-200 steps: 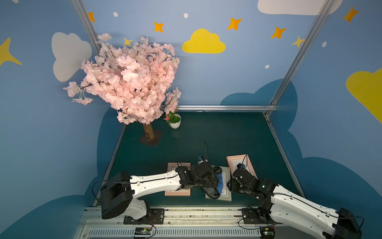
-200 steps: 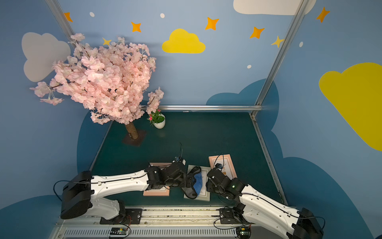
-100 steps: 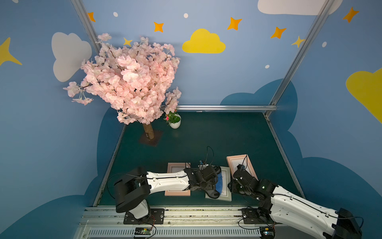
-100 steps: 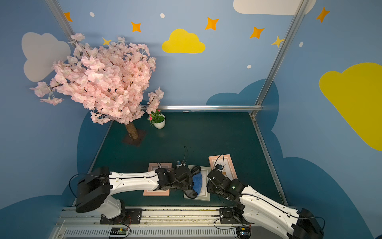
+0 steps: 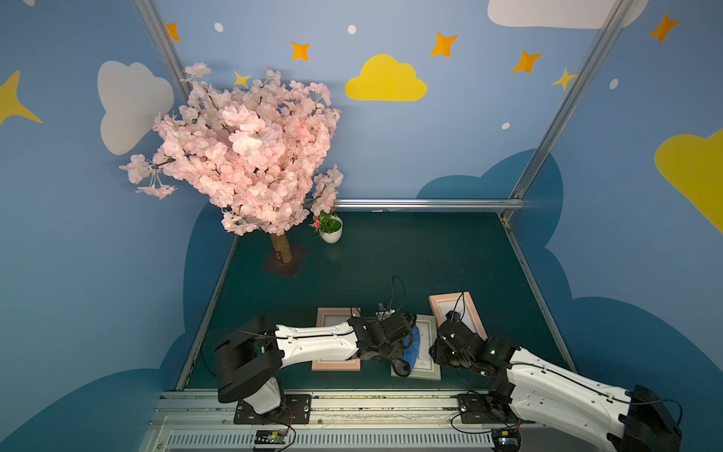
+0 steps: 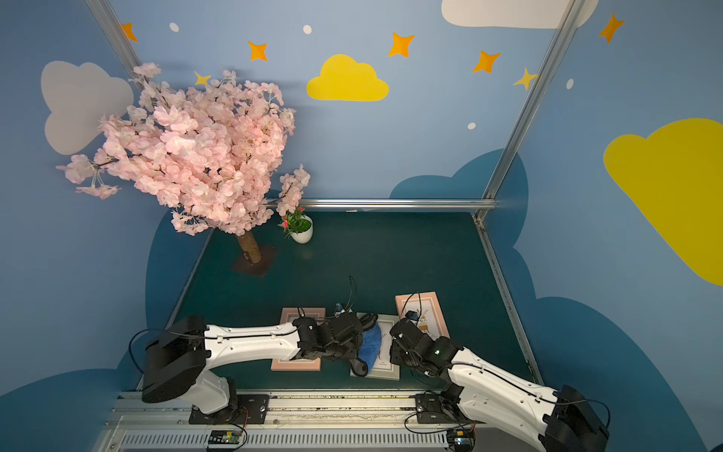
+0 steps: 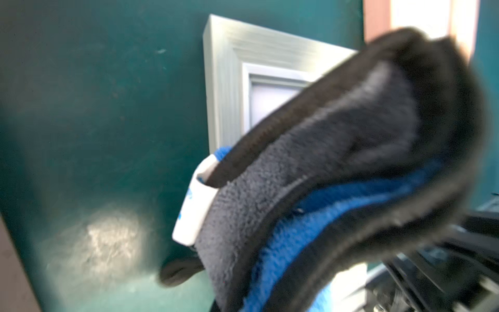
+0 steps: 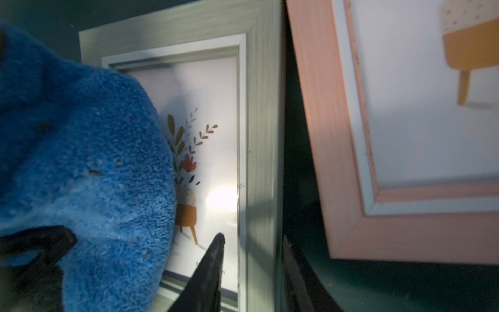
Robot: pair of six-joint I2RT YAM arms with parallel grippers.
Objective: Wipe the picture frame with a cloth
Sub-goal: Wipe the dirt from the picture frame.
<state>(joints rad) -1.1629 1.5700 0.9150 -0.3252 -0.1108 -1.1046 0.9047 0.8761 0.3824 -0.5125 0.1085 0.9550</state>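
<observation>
The dark green table (image 5: 391, 254) carries everything. A pink cherry-blossom tree (image 5: 250, 156) stands on a brown base in its far left corner.

The left arm (image 5: 313, 344) reaches across from the near left corner, passing over a pink picture frame (image 5: 337, 366) that lies flat near the near edge. The right arm (image 5: 555, 391) comes in from the near right corner.

A grey picture frame (image 5: 428, 371) lies flat at the middle of the near edge, between the two arms' ends. A second pink frame (image 5: 473, 317) lies just beside it towards the right edge, turned at an angle. A dark gap shows between their rails in the right wrist view.

The cloth (image 5: 410, 348) sits on the left part of the grey picture frame, in both top views. It covers that side of the glass, and its dark end trails off the frame's near left corner. Its blue plush faces the right arm, and the grey-black reverse faces the left wrist camera.

The left gripper (image 6: 358, 346) is over that spot. The cloth is bunched and drawn up into it, so its jaws are pinched on a fold, though the fingertips themselves are buried.

The right gripper (image 8: 252, 240) straddles the grey frame's right rail. One finger (image 8: 213, 267) is over the glass and the other is outside the rail, not yet clamping it.

A small white potted plant (image 5: 330, 231) stands by the far edge, beside the tree. The cloth's white tag (image 7: 194, 208) hangs at its edge.
</observation>
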